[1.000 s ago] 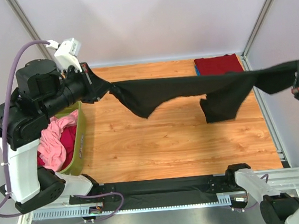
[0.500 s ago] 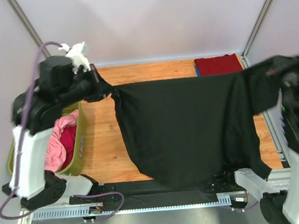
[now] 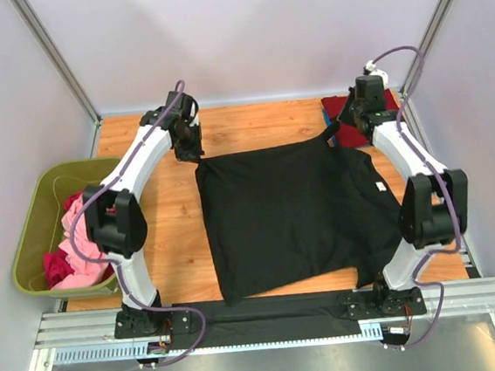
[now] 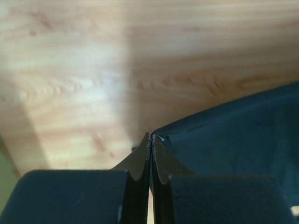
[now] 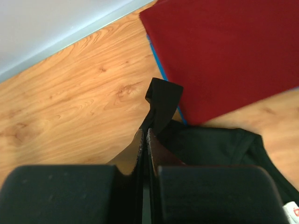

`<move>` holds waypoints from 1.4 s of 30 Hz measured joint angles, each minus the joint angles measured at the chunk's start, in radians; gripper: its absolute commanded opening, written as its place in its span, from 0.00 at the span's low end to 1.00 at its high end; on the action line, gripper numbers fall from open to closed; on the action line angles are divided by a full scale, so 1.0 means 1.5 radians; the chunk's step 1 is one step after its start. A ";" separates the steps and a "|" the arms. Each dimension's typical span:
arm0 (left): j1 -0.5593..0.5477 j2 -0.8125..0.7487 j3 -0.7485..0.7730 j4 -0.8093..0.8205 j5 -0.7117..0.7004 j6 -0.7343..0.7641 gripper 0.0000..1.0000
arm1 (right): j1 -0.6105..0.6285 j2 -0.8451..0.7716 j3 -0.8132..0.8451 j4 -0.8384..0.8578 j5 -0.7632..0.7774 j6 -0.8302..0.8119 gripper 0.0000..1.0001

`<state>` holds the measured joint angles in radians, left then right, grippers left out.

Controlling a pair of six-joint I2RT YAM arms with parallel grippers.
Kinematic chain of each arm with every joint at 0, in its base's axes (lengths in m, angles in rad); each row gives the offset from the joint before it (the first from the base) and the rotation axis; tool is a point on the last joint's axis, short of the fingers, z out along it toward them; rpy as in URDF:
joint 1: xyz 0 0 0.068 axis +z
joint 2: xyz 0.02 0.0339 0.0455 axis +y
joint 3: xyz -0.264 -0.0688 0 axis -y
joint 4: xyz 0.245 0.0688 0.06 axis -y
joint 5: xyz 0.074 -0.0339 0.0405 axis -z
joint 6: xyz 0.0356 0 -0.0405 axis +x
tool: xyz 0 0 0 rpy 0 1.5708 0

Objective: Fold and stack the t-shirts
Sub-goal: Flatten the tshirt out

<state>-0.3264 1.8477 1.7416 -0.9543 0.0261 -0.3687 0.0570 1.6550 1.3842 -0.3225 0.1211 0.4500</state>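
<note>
Black t-shirt (image 3: 290,212) is held up by its far edge, being lowered onto the wooden bench (image 3: 173,236), approx. ctr, btw the 2 arms. Its near hem sits close to the bench's front edge. A small white label (image 3: 379,188) shows near its right side, just beside the right arm (image 3: 406,148).

Left jaws: closed, pinching the shirt's far-left corner. In the left wrist view the tips meet w/ a bit of black cloth (image 4: 233,140) caught btw them, low over the wood. Left arm (image 3: 144,156) reaches over from the bin side.

Right jaws: closed too, clamped on the far-right corner. In the right wrist view a tab of black fabric (image 5: 162,100) sticks out past the tips.

Dark red t-shirt (image 5: 224,56) lies folded flat in the bench's far-right corner, w/ a thin blue edge (image 5: 161,70) showing along its left side. Right jaws sit just beside that edge; the black cloth meets the red shirt's near edge.

Olive-green bin (image 3: 33,193) stands left of the bench, apart from the black shirt, holding crumpled pink shirts (image 3: 82,245) and some magenta cloth (image 3: 58,265).
</note>
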 measured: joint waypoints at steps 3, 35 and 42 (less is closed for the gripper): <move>0.019 0.068 0.013 0.039 0.002 0.043 0.00 | 0.012 0.084 0.047 0.032 -0.030 -0.034 0.00; 0.053 0.178 0.065 0.088 0.070 0.208 0.00 | 0.042 0.076 0.105 -0.131 0.163 -0.045 0.00; 0.039 0.164 0.041 0.062 -0.028 0.191 0.00 | 0.057 0.026 0.024 -0.190 0.160 0.006 0.00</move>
<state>-0.2684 2.0941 1.8038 -0.8616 -0.0166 -0.0818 0.1429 1.6943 1.4208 -0.6075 0.3607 0.4591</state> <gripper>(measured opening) 0.006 0.008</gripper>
